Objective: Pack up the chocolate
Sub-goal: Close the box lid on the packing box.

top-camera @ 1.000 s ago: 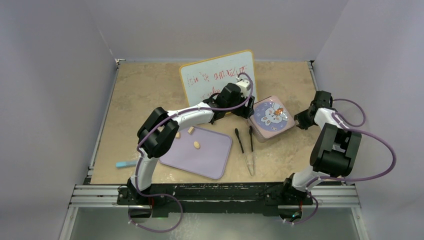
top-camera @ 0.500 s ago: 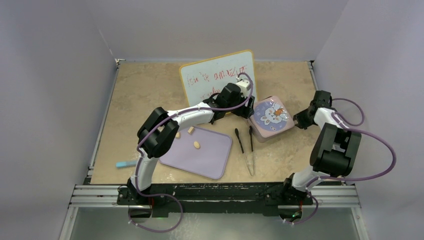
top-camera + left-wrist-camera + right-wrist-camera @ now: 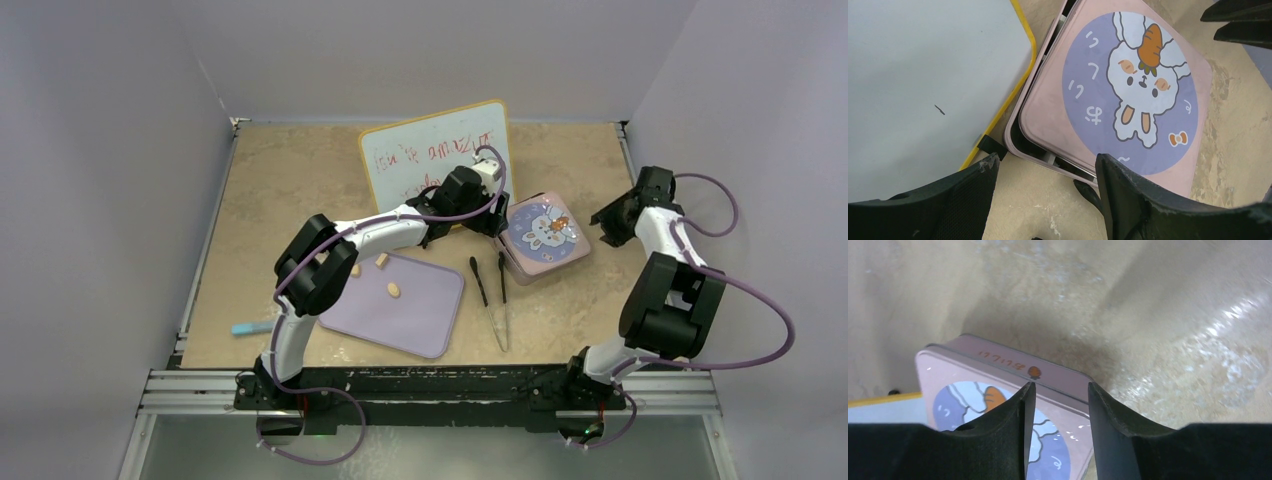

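Observation:
Tan chocolate pieces (image 3: 395, 291) lie on the lavender tray (image 3: 430, 310) left of centre. The other pieces are hidden. The pink box (image 3: 545, 232) has its rabbit lid (image 3: 1128, 90) resting slightly askew on it, with a dark gap along its left edge. My left gripper (image 3: 494, 218) is open and empty at the box's left edge (image 3: 1045, 162). My right gripper (image 3: 610, 218) is open and empty, just right of the box and apart from it. In the right wrist view the box (image 3: 998, 370) lies beyond its jaws (image 3: 1058, 390).
A whiteboard (image 3: 435, 150) with red writing leans behind the box, close to the left gripper (image 3: 923, 75). Black tongs (image 3: 492, 290) lie in front of the box. A small blue item (image 3: 248, 327) lies near the left edge.
My right gripper has drawn back from the box's right side, up and away. The lid has hardly moved and still sits askew on the box. The left arm has stayed put.

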{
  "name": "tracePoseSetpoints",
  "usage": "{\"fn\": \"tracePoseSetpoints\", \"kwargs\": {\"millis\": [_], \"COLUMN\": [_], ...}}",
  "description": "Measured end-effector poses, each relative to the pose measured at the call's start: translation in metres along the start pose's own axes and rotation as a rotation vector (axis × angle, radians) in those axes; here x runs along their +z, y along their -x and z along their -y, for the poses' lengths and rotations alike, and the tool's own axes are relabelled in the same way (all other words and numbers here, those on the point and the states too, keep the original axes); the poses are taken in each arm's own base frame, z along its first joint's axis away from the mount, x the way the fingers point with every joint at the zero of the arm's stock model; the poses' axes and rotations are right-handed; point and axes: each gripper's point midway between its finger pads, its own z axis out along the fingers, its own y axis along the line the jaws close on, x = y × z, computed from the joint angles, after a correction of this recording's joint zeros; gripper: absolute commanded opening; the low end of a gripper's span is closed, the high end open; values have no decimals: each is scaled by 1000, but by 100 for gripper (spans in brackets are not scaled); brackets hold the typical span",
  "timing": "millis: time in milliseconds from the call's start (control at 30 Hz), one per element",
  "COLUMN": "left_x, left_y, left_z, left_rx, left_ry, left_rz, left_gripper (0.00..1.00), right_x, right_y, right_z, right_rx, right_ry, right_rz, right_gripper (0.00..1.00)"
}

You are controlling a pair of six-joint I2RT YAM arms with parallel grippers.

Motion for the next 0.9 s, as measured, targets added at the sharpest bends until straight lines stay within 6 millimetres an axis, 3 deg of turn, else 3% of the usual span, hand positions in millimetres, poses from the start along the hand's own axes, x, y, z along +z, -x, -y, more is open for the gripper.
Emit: {"fn": "tracePoseSetpoints", "kwargs": {"millis": [200,400,600,900], "left_x": [0,0,0,7], "left_y": [0,0,0,5], "left_z": [0,0,1,3], "left_rx": [-2,-3,-18,-17], "left_ry": [0,1,-1,-9], "left_rz": [-1,-1,-1,9], "left_gripper": [69,69,69,69], "right_x": [-7,-17,-19,-5], "right_y": [0,-4,-7,-19], "right_z": [-37,-67,-69,-59], "right_rx": [-188,-323,-376,-401], "right_ry": [226,427,458,446], "right_rz": [-25,-37,-45,-90], "right_gripper": [48,56,66,60]}}
